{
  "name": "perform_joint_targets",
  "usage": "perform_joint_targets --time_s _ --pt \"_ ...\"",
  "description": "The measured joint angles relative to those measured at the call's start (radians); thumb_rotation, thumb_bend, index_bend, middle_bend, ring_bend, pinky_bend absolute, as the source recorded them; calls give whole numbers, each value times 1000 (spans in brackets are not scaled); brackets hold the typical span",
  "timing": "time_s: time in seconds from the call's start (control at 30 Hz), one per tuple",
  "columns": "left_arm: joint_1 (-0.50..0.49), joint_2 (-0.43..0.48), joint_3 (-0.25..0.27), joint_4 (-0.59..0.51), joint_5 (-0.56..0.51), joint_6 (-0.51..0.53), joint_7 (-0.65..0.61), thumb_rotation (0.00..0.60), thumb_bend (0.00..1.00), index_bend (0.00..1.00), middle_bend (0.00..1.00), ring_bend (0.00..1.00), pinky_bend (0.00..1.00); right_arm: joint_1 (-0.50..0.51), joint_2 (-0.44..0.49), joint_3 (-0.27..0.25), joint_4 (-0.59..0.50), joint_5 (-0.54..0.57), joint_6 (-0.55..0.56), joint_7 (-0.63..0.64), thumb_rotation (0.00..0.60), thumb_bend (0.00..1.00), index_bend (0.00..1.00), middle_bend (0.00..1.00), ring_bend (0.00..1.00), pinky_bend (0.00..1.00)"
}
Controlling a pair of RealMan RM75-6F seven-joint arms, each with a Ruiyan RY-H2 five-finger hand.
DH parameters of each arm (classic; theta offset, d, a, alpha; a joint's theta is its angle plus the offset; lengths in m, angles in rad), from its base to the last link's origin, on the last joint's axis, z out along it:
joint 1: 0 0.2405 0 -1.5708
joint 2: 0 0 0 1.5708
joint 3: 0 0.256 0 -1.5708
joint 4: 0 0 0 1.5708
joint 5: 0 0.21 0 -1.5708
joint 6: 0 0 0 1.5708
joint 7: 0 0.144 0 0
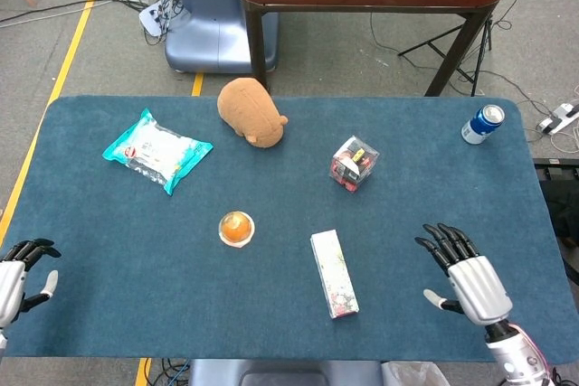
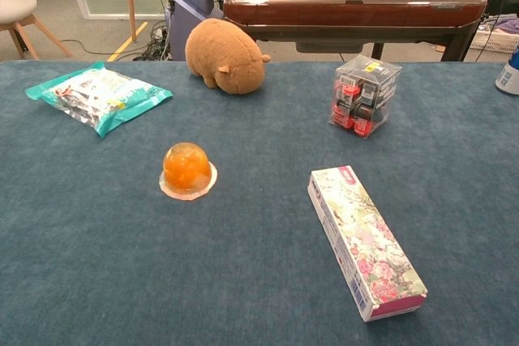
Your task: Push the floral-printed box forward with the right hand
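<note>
The floral-printed box (image 1: 334,273) (image 2: 363,239) is long and narrow, white with pink flowers, and lies flat near the front middle of the blue table, its long side running front to back. My right hand (image 1: 465,276) hovers to the right of the box, about a hand's width away, fingers spread and holding nothing. At the table's front left corner, my left hand (image 1: 16,271) is open and partly cut off by the frame edge. Neither hand shows in the chest view.
An orange jelly cup (image 1: 236,228) sits left of the box. A clear cube of small items (image 1: 354,163) stands beyond the box, with a brown plush (image 1: 251,111) and a snack packet (image 1: 156,149) further back left. A blue can (image 1: 482,123) stands at the back right.
</note>
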Motion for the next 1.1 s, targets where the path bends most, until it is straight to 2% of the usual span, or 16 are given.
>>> perform_joint_targets --time_s 0.23,0.5,0.8,1.1 --pt "9 13 -6 -1 -14 5 -17 600 408 406 293 238 408 25 -92 -23 -19 -44 -66 -107 600 0 44 0 0 16" --pt "17 25 -13 0 -27 11 -35 600 408 406 299 241 408 56 -194 -44 4 -54 -149 -185 600 0 26 0 0 2" --pt "20 30 -18 1 -33 10 -42 600 408 406 301 243 408 73 -253 -58 31 -53 -192 -255 600 0 24 0 0 0" --pt "21 33 -21 -1 -39 5 -38 600 407 406 302 245 408 92 -308 -49 54 -24 -234 -324 600 0 4 0 0 0"
